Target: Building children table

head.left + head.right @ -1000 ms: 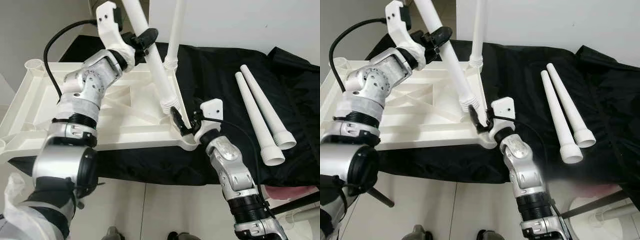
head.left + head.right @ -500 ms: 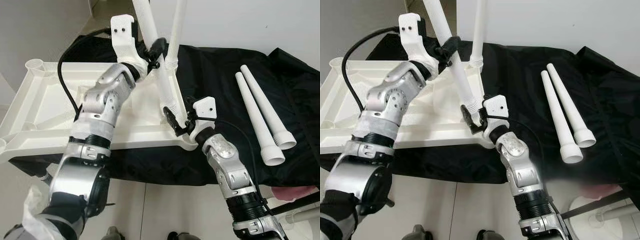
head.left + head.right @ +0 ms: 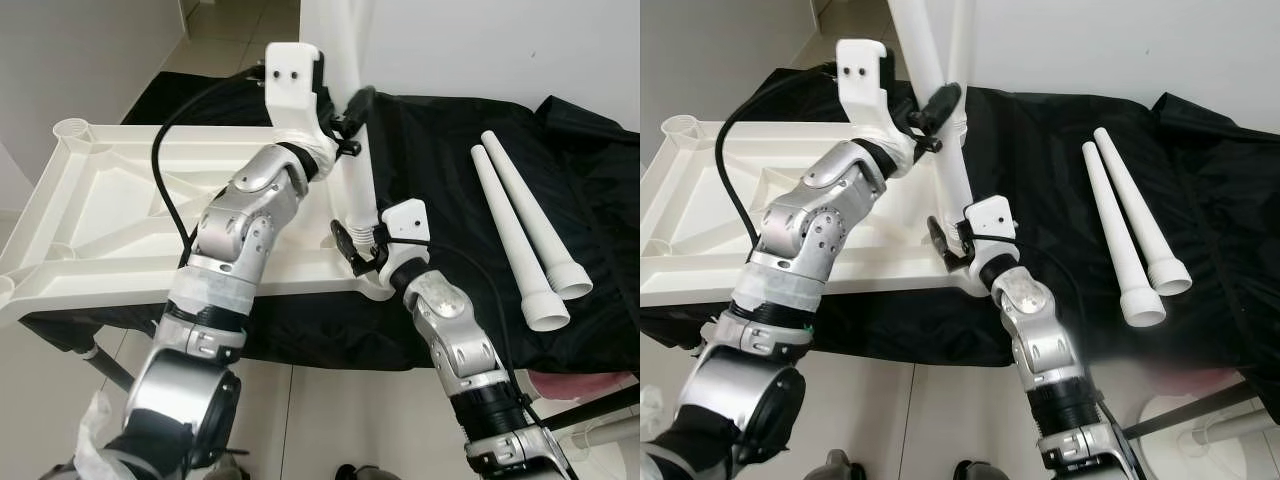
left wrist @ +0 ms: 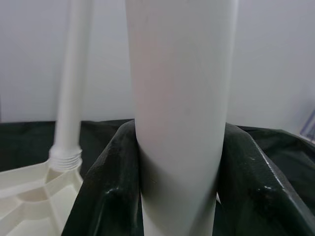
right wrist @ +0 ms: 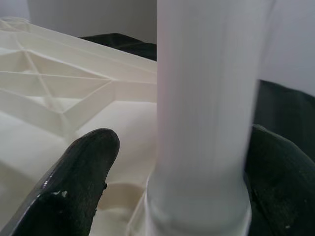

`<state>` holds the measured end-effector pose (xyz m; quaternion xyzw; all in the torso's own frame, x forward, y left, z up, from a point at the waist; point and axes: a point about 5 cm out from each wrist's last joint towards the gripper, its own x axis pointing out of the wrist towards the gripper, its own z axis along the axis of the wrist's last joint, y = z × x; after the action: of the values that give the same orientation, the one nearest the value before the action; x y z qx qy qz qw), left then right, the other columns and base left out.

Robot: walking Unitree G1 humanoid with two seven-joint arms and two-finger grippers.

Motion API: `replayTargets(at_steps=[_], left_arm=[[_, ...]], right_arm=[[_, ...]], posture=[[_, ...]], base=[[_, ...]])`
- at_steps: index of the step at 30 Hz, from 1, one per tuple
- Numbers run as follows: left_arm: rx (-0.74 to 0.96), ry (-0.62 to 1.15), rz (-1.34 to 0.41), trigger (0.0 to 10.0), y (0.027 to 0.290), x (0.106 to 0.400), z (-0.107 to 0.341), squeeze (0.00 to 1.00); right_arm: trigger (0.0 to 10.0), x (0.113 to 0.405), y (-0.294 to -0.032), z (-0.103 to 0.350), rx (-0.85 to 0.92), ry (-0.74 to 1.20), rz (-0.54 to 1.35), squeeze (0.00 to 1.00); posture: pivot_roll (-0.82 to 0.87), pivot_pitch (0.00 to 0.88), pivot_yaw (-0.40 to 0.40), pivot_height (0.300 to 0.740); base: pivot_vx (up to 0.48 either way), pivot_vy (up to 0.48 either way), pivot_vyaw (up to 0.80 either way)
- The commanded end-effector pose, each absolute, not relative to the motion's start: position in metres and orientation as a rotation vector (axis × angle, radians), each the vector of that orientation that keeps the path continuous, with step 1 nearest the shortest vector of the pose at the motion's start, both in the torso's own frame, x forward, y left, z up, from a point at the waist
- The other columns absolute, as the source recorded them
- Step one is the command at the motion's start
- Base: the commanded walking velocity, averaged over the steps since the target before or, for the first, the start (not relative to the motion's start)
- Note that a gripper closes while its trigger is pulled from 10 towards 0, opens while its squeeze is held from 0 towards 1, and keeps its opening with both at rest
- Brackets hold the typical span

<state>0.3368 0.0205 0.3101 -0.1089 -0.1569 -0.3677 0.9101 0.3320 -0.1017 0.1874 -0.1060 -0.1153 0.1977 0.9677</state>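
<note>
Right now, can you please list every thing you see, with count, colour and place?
Tabletop: one, white, upside down on the black cloth, at the robot's left.
Black cloth: one, spread under the parts.
Fitted leg: one, white, upright in the far corner socket.
Held leg: one, white, over the near right corner socket.
Loose legs: two, white, lying side by side on the cloth, right.
Left pincer: shut on the held leg, high up.
Right pincer: astride its base, fingers apart.

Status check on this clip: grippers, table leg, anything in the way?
Left gripper shut on the table leg, high up. Right gripper open around its base at the upturned tabletop corner. Two spare legs lie apart on the black cloth, nothing obstructing.
</note>
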Motion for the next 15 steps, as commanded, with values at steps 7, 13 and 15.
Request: replayTargets(at_steps=[7, 13, 15], left_arm=[[-0.177, -0.352, -0.804, 10.0, 0.008, 0.325, 0.316, 0.0], [-0.163, -0.354, -0.802, 10.0, 0.006, 0.321, 0.315, 0.0], [-0.16, -0.356, -0.796, 10.0, 0.005, 0.32, 0.315, 0.0]], right_arm=[[10.0, 0.343, -0.106, 0.195, -0.244, -0.246, 0.333, 0.0], [10.0, 0.35, -0.104, 0.201, -0.246, -0.244, 0.31, 0.0], [10.0, 0.352, -0.101, 0.204, -0.248, -0.251, 0.304, 0.0]], posture=[[0.03, 0.077, -0.032, 0.74], [0.03, 0.083, -0.032, 0.74], [0.03, 0.087, -0.032, 0.74]], base=[[0.0, 0.0, 0.0], [0.0, 0.0, 0.0], [0.0, 0.0, 0.0]])
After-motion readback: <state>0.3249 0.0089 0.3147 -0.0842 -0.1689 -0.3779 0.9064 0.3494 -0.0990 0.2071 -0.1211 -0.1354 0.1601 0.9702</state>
